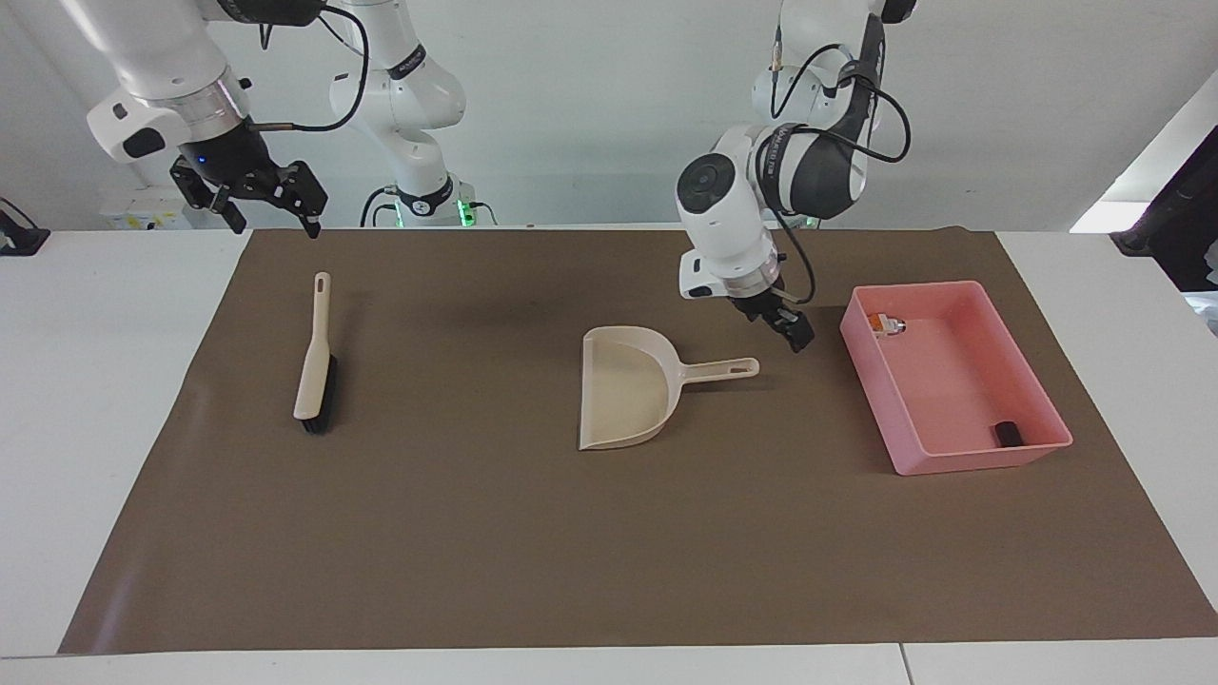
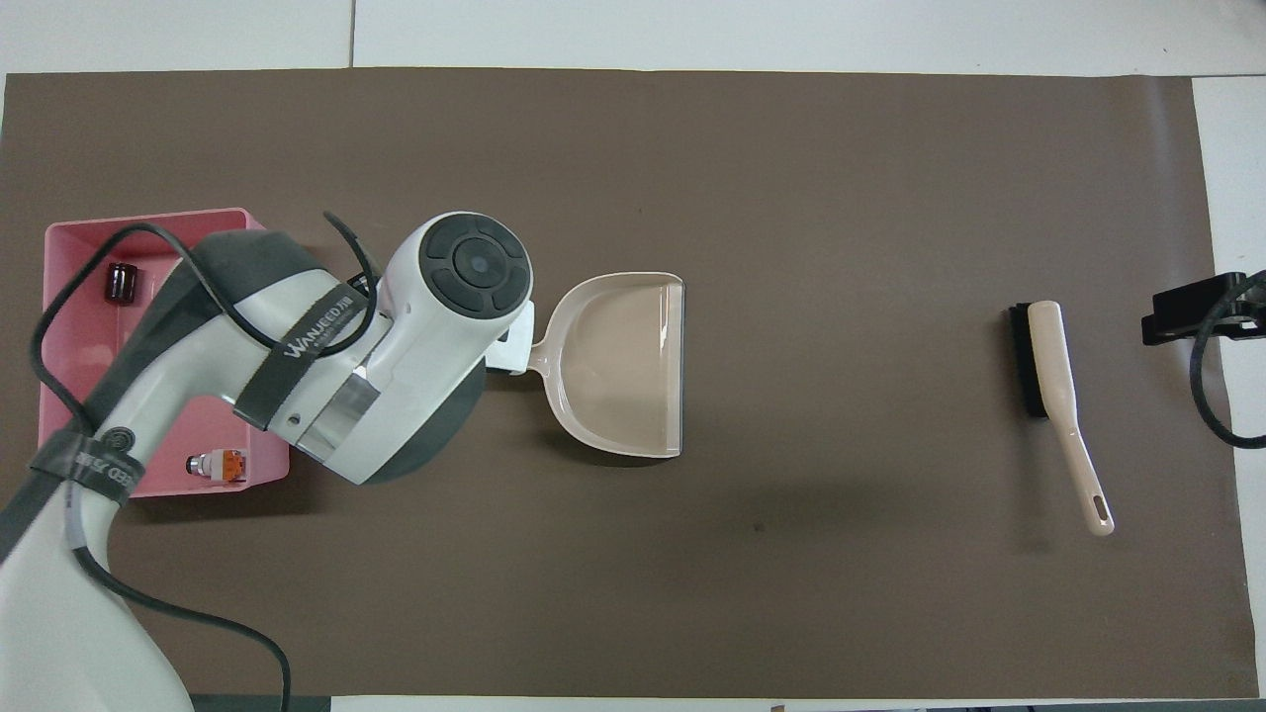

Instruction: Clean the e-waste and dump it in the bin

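Observation:
The pink bin (image 1: pixel 980 462) sits on the mat toward the left arm's end of the table. Both pieces of e-waste lie inside it: the white and orange part (image 1: pixel 887 324) in the corner nearest the robots, the small black block (image 1: pixel 1007 434) in a corner farthest from them. In the overhead view the bin (image 2: pixel 69 415), the white part (image 2: pixel 218 464) and the black block (image 2: pixel 123 282) show beside the left arm, which hides its own gripper. My left gripper (image 1: pixel 788 328) hangs open and empty over the mat between the dustpan's handle and the bin. My right gripper (image 1: pixel 271 214) waits open, raised above the mat's right edge.
A beige dustpan (image 1: pixel 623 390) lies flat mid-mat, handle pointing toward the bin. A beige brush (image 1: pixel 314 366) with dark bristles lies toward the right arm's end. The brown mat (image 1: pixel 476 533) covers most of the white table.

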You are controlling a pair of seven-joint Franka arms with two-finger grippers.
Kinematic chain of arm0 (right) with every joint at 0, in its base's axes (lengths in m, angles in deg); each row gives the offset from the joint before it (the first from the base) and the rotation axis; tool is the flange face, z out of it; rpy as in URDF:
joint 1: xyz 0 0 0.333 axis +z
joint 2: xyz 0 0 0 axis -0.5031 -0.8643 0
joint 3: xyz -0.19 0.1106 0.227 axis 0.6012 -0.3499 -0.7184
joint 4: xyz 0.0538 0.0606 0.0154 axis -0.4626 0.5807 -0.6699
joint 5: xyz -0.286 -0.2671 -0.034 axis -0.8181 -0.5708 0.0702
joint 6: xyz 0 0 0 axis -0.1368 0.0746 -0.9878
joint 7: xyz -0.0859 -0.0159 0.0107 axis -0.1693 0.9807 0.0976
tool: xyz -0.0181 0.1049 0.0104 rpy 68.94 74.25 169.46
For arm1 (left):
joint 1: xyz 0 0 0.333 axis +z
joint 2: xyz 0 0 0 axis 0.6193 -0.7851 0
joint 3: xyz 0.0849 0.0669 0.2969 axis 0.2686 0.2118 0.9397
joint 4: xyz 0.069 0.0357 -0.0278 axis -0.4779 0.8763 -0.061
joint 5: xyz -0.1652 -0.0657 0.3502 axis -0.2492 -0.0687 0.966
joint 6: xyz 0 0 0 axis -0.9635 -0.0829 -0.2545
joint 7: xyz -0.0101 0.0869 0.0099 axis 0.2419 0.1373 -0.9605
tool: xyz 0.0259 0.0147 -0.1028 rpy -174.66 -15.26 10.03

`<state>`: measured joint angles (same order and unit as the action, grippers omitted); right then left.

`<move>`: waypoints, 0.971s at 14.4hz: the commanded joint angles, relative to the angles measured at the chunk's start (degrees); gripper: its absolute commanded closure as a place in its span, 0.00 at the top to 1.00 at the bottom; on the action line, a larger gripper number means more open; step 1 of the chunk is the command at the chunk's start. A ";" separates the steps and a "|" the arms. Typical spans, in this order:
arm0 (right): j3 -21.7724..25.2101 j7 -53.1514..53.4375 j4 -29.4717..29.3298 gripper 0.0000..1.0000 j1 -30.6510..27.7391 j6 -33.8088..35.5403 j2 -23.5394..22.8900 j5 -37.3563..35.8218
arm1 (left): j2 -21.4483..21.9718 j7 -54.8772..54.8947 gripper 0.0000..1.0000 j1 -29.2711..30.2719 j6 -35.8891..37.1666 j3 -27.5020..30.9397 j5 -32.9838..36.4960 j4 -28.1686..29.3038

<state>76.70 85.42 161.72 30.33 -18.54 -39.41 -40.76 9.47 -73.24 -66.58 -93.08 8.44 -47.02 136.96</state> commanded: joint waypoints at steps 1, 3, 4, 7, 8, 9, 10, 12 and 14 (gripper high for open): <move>0.15 0.80 0.71 1.00 -0.13 0.21 0.61 0.88 | 2.35 -10.96 1.00 6.32 0.10 0.16 -7.14 1.04; 0.15 0.80 0.71 1.00 -0.13 0.21 0.61 0.88 | 4.01 -14.51 1.00 10.45 -1.30 0.25 -11.62 0.95; 0.15 0.80 0.71 1.00 -0.13 0.21 0.61 0.88 | 5.15 -14.69 1.00 12.73 -1.74 0.25 -13.64 0.60; 0.15 0.80 0.71 1.00 -0.13 0.21 0.70 0.88 | 7.97 -14.52 1.00 19.67 -2.01 0.25 -18.74 -1.85; 0.15 0.80 0.71 1.00 -0.13 0.21 0.61 0.88 | 7.98 -14.43 1.00 21.09 -1.66 0.25 -19.54 -4.13; 0.15 0.80 0.71 1.00 -0.13 0.21 0.61 0.88 | 7.98 -14.43 1.00 22.06 -1.22 0.25 -20.16 -6.15; 0.15 0.80 0.71 1.00 -0.21 0.21 0.70 0.88 | 8.07 -14.61 1.00 22.94 -0.61 0.33 -20.60 -7.56; 0.15 0.80 0.71 1.00 -0.13 0.21 0.61 0.88 | 8.15 -14.43 1.00 24.35 2.72 0.42 -20.78 -11.25; 0.15 0.80 0.71 1.00 -0.21 0.21 0.61 0.88 | 8.07 -14.17 1.00 25.41 5.89 0.60 -20.87 -14.59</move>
<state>76.71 85.42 161.72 30.33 -18.54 -39.41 -40.76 18.04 -86.75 -42.34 -90.86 9.22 -66.90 126.14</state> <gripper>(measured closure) 0.000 0.000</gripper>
